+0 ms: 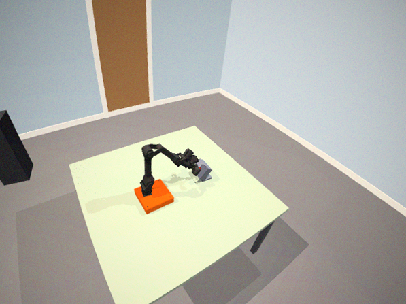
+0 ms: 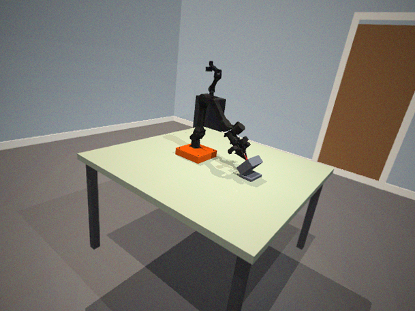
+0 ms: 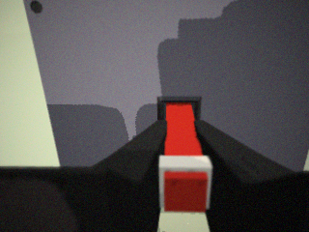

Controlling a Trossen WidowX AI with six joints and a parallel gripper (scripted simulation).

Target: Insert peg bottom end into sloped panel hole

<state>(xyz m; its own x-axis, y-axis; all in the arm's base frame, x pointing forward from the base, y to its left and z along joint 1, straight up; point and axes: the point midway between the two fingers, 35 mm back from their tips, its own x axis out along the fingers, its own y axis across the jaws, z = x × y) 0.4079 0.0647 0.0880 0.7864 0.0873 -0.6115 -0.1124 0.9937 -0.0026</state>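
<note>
The red square peg (image 3: 182, 140) (image 2: 246, 157) has a white-edged end that faces the camera in the wrist view. My gripper (image 3: 180, 130) (image 1: 196, 169) is shut on the peg, one finger on each side. The grey sloped panel (image 3: 97, 58) (image 1: 205, 170) (image 2: 251, 164) is directly in front of the fingers. The peg's far end is at the dark square hole (image 3: 161, 108) in its face, with flat sides roughly in line with the hole's edges. The hole's rim shows left, right and above the peg. How far the peg is inside cannot be told.
The panel stands on a grey foot (image 2: 252, 176) on the pale green table (image 1: 192, 234) (image 2: 159, 173). The arm's orange base (image 1: 155, 197) (image 2: 193, 153) stands behind it. A dark screw-like spot (image 3: 36, 7) marks the panel's upper left. Arm shadows cover much of its face.
</note>
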